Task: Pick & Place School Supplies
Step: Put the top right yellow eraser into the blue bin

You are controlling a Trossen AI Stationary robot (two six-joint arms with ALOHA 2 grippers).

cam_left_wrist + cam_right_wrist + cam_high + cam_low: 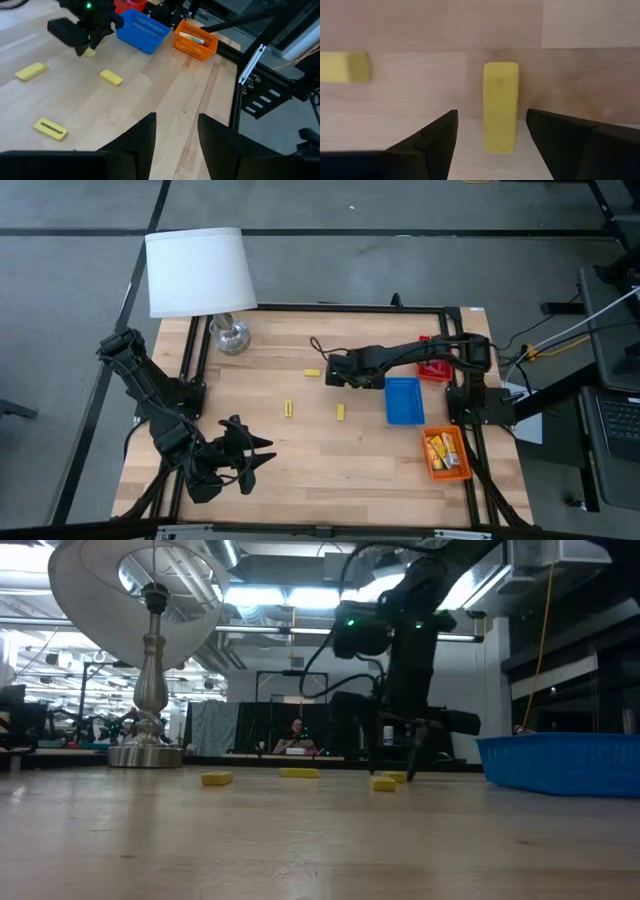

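My right gripper (492,131) is open and low over the middle of the table (330,372). Its fingers stand on either side of a plain yellow oblong piece (500,106) lying flat on the wood, and I see no touch. A second yellow piece (344,66) lies close by, and two more (289,408) (340,412) lie nearer the near edge. Yellow printed packs (441,448) lie in the orange tray (446,471). My left gripper (175,145) waits open above the table's near left part (245,455).
A blue tray (404,400) sits just right of my right gripper, with a red tray (432,368) behind it under the right arm. A white-shaded lamp (197,270) stands at the far left corner. Two yellow pieces lie between the two grippers.
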